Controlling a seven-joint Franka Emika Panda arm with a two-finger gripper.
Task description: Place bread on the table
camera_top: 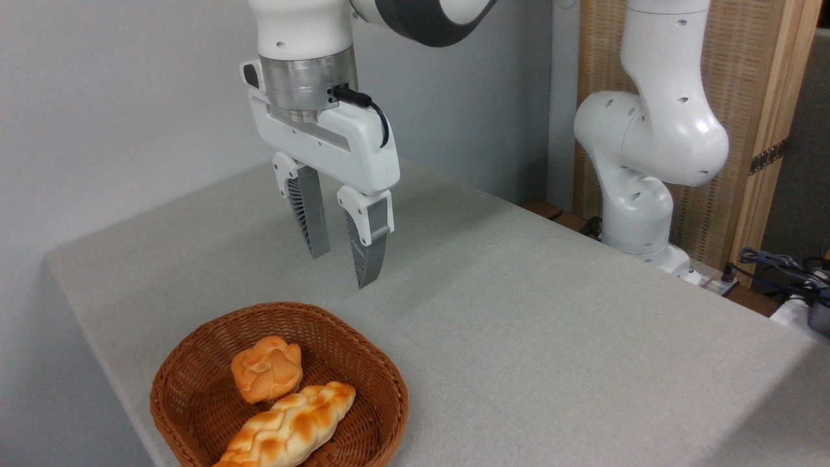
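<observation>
1. One table [519, 311], covered in plain light grey-beige cloth, stands against a pale grey wall; a wood-framed woven panel rises behind its far right edge. No readable writing anywhere.
2. One white Franka arm is mounted off the table's far right edge.
3. One gripper [342, 266] hangs above the table's middle left, its two grey fingers parted and holding nothing.
4. One round brown wicker basket [194, 363] sits at the near left edge.
5. One braided loaf [292, 428] lies in the basket.
6. One bread [267, 368], a knotted bun, lies in the basket, touching the loaf.
</observation>
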